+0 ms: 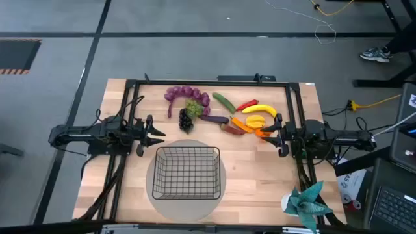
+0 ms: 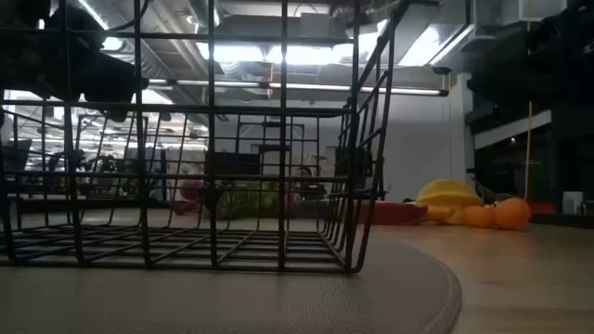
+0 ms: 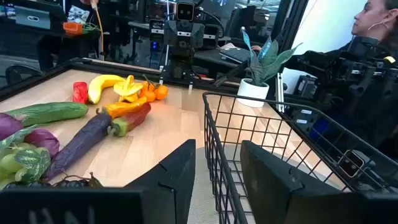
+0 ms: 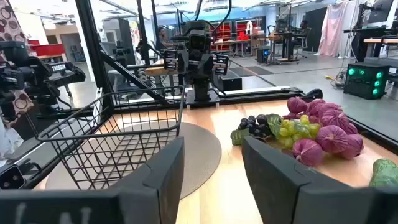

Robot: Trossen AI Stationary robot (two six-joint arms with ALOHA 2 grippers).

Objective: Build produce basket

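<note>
The left tool (image 1: 156,136) hangs just beside the basket's (image 1: 186,173) far left corner, its fingers (image 3: 177,177) spread and holding nothing. The right tool (image 1: 273,132) sits well off the basket's far right corner, fingers (image 4: 163,174) spread and empty too, its tips close to the small oranges (image 1: 262,132).

The basket, black wire with open grid sides, stands empty on a round grey mat (image 1: 188,205) at the near middle of the counter (image 1: 253,175). All the produce lies beyond the basket's far side. Straight behind it are the dark grapes (image 1: 185,120) and the green grapes (image 1: 194,107), with the red onions (image 1: 184,95) arching farther back. Behind the basket's far right corner lies the eggplant (image 1: 214,119), then the cucumber (image 1: 223,101), the red chili (image 1: 246,104) and the yellow banana (image 1: 259,109), farthest from it on that side. A potted plant (image 1: 304,201) stands at the counter edge, right of the basket
</note>
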